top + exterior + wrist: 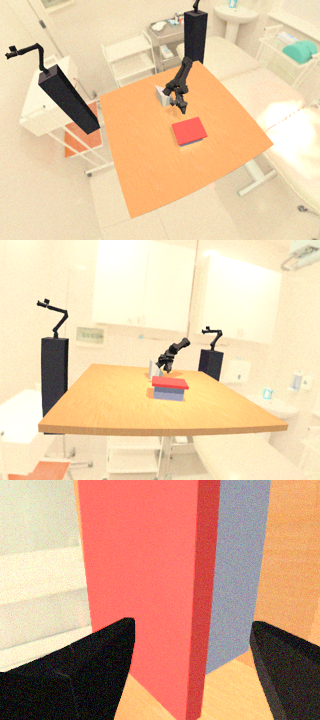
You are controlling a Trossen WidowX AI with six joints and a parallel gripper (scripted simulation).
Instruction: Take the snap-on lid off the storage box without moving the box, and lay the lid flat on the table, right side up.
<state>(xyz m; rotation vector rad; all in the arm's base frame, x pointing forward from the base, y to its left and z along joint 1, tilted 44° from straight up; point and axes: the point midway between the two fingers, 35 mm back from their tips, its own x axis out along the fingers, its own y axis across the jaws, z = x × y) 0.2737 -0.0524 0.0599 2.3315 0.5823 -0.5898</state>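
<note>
The red lid (189, 130) (169, 382) (142, 580) sits flat on the blue storage box (191, 142) (168, 393) (235, 575), its rim standing out a little past the box walls. The box stands on the wooden table. My gripper (184, 113) (168, 372) (193, 624) is open and empty, in the air a short way behind the box as the exterior camera sees it. In the wrist view the lid's edge and a box wall appear between the two fingertips, beyond them and not touched.
The wooden table (144, 167) (116, 407) carries the box. A pale grey wedge-shaped mount (162, 97) (154, 370) stands at the arm's base. Two black pillars (68, 99) (54, 369) with small idle arms stand beyond the table's edges.
</note>
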